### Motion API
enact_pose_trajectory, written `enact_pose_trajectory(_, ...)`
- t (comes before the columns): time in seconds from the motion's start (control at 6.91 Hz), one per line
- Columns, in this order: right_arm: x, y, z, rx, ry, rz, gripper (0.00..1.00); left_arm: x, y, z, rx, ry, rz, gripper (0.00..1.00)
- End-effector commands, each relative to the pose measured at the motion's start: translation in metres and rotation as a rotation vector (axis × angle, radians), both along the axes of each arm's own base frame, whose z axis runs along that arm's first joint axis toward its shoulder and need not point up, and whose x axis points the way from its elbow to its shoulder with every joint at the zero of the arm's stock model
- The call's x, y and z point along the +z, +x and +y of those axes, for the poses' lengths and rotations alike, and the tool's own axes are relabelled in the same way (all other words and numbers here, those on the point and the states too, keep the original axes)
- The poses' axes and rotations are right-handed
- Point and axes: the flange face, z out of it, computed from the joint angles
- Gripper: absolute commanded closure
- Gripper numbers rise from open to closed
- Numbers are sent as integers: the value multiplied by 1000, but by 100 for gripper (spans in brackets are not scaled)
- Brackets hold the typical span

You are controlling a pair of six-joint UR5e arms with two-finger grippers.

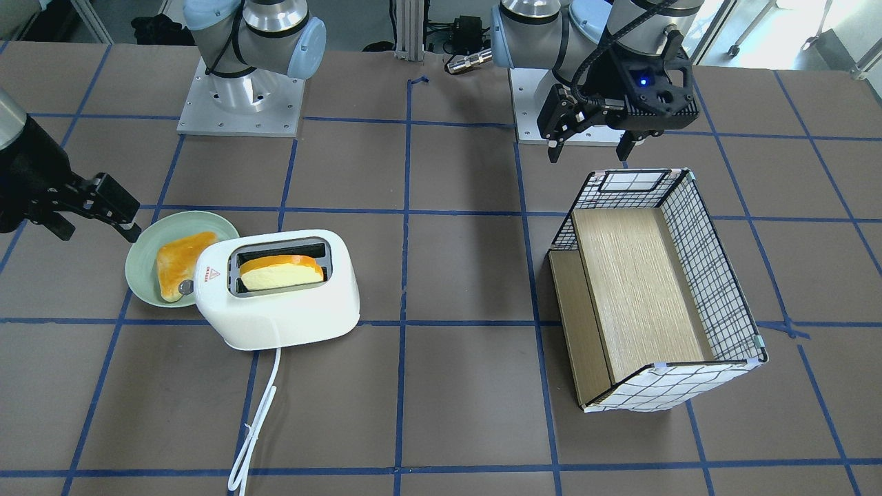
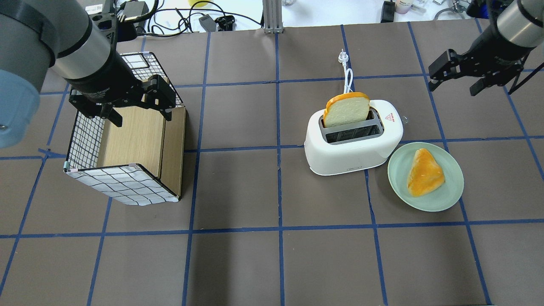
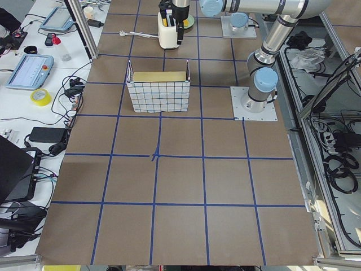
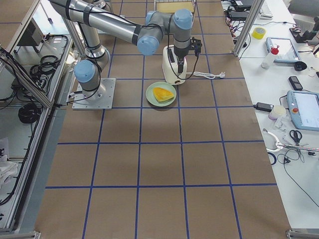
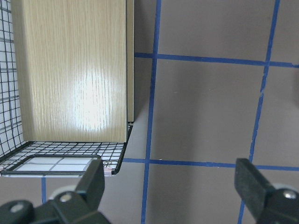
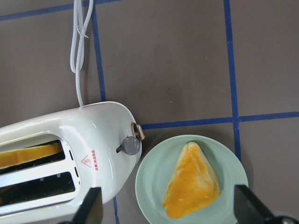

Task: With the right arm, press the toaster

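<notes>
The white toaster (image 1: 275, 303) (image 2: 352, 148) stands right of the table's middle in the overhead view, with a bread slice (image 2: 346, 110) upright in its far slot. Its grey knob (image 6: 131, 145) (image 1: 185, 286) sits on the end that faces the plate. My right gripper (image 2: 455, 85) (image 1: 96, 231) is open and empty, hovering beyond the plate and apart from the toaster's knob end. In the right wrist view the right gripper (image 6: 168, 210) looks down on the knob and plate. My left gripper (image 2: 142, 120) (image 1: 589, 155) is open and empty above the basket's edge; it also shows in the left wrist view (image 5: 173, 186).
A pale green plate (image 2: 450, 189) (image 6: 149, 186) with a piece of toast (image 2: 425, 172) touches the toaster's knob end. The white cord (image 2: 347, 72) (image 1: 255, 413) trails away from the robot. A wire-grid basket (image 2: 85, 140) (image 1: 710, 275) with a wooden liner lies tilted on my left.
</notes>
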Motion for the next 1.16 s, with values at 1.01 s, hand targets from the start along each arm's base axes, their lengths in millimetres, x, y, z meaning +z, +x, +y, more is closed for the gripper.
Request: enact_pose_trajectory(1.01, 22, 157, 21, -7, 32, 87, 0, -1, 0, 0, 0, 1, 0, 0)
